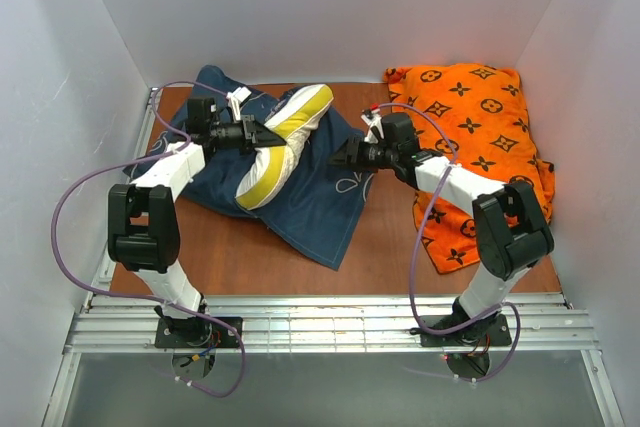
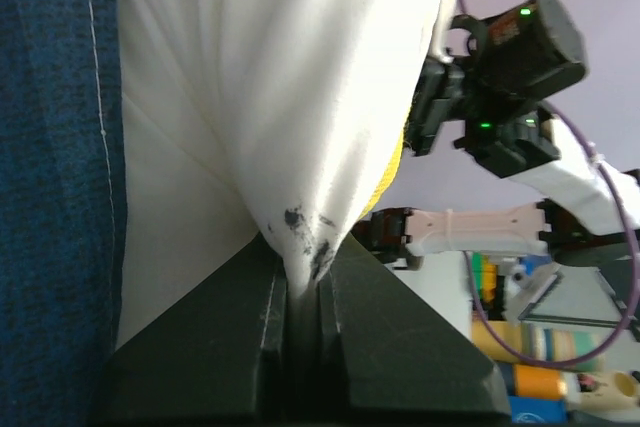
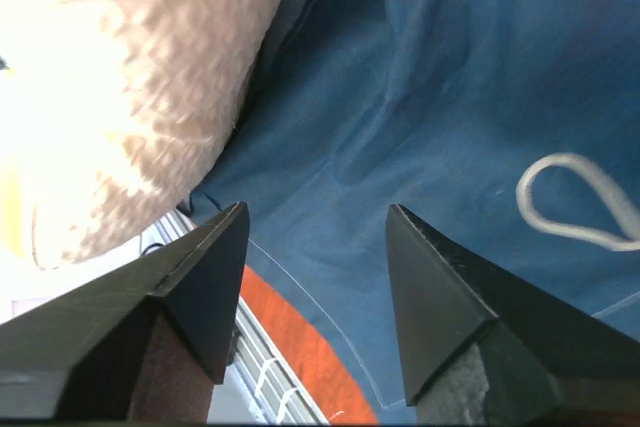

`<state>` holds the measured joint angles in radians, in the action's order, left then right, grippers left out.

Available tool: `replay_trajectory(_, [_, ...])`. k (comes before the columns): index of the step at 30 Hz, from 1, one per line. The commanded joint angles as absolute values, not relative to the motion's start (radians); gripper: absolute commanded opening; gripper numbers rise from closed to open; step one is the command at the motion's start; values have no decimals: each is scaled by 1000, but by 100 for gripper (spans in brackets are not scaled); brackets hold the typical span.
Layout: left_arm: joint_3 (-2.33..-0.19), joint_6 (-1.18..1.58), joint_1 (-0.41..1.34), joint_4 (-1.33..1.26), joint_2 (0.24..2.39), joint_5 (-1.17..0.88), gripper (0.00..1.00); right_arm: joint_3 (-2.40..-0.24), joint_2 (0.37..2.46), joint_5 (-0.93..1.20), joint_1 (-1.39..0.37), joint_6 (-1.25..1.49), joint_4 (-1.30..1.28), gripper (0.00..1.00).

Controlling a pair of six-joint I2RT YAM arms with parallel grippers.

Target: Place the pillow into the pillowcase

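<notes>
Top camera looks down from behind; the left wrist camera closely faces the pillow, the right one mostly the pillowcase

Pillow: soft white cloth, finely dimpled weave, matt; yellow band smoother; dark smudges at pinched corner.
Pillowcase: navy woven cloth, matt, creased, white stitching.
Orange cloth: printed fabric, soft-looking.
Table: smooth brown wood-look top, slight sheen.
Right gripper: matt dark plastic.
Front rail: ribbed bare metal.

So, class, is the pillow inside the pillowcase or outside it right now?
Outside. The pillow shows uncovered along its whole length above the pillowcase, with no navy fabric wrapping it; the left gripper pinches its white cloth.
</notes>
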<state>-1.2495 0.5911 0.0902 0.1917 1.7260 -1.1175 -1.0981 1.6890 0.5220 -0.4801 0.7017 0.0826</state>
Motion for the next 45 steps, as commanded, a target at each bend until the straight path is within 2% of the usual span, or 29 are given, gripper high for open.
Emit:
replay_trajectory(1, [-1169, 889, 103, -170, 1672, -1246, 0, -1152, 1793, 505, -512, 712, 64, 53])
replay_trajectory(10, [-1034, 1329, 103, -711, 1716, -1252, 0, -1396, 2000, 402, -600, 821, 113, 54])
replay_trajectory(15, [-1023, 1385, 103, -781, 1724, -1262, 0, -1509, 2132, 413, -626, 896, 143, 51])
replay_trajectory(21, [-999, 1430, 101, -824, 1715, -1261, 0, -1572, 2181, 365, -649, 905, 106, 53])
replay_trajectory(22, [-1002, 1433, 101, -828, 1715, -1262, 0, -1563, 2172, 339, -644, 884, 75, 48])
replay_trajectory(23, [-1003, 1442, 101, -833, 1713, -1262, 0, -1545, 2161, 315, -628, 832, 49, 30])
replay_trajectory(26, [-1003, 1471, 101, -870, 1720, -1252, 0, -1419, 2114, 256, -556, 779, 6, 2])
replay_trajectory(27, [-1005, 1474, 101, -874, 1721, -1252, 0, -1389, 2103, 253, -536, 767, 2, 1])
replay_trajectory(30, [-1008, 1477, 101, -884, 1723, -1247, 0, -1361, 2076, 271, -476, 724, -40, 2])
replay_trajectory(31, [-1008, 1476, 101, -879, 1726, -1246, 0, -1362, 2066, 306, -465, 718, -51, 8])
replay_trajectory(32, [-1009, 1473, 101, -877, 1724, -1246, 0, -1365, 2045, 322, -465, 712, -54, 21])
replay_trajectory(34, [-1006, 1465, 101, -873, 1727, -1244, 0, -1381, 2020, 377, -471, 700, -55, 37])
replay_trajectory(37, [-1000, 1454, 103, -867, 1732, -1241, 0, -1410, 1961, 376, -488, 677, -72, 50])
replay_trajectory(39, [-996, 1442, 104, -850, 1730, -1236, 0, -1431, 1930, 350, -497, 657, -126, 53])
replay_trajectory(45, [-985, 1422, 107, -825, 1743, -1223, 0, -1489, 1881, 242, -515, 632, -244, 50])
